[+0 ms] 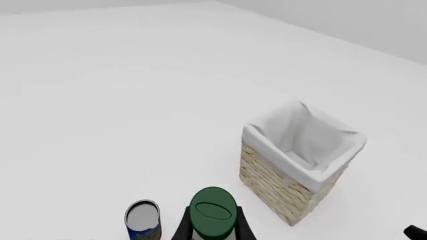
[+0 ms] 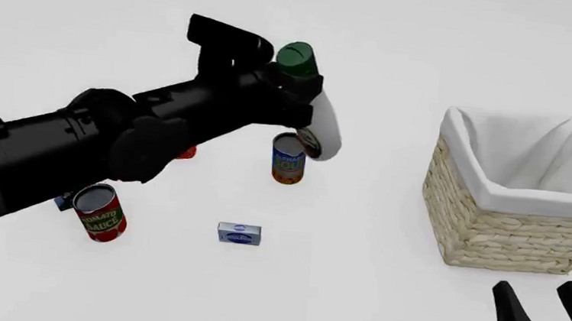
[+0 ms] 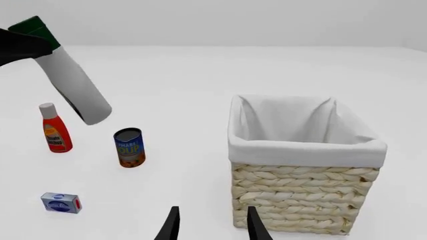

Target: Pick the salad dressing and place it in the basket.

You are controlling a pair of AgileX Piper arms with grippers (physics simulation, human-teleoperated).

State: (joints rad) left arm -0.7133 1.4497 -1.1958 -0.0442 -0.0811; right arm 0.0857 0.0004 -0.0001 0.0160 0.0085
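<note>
The left gripper (image 2: 289, 86) pinches the white pear-shaped salad dressing bottle (image 2: 322, 125) just below its dark green cap, holding it tilted in the air above a blue soup can (image 2: 288, 158), apparently for carrying right to the tan wicker basket with white cloth lining (image 2: 486, 222). The right gripper (image 2: 540, 315) waits spread apart, near the basket's near side. A red can (image 2: 99, 212) at near left reads "TOMATO SAUCE".

Three cameras on my two arms and the surface (image 2: 378, 290).
The front camera sits above and behind me, looking forward and down, with the basket (image 2: 506, 224) at right. My left wrist camera rides high, looking down past the salad dressing (image 1: 213, 212) cap. My right wrist camera sits low, close to the basket. All three share the basket and the blue can (image 3: 129, 146).
</note>
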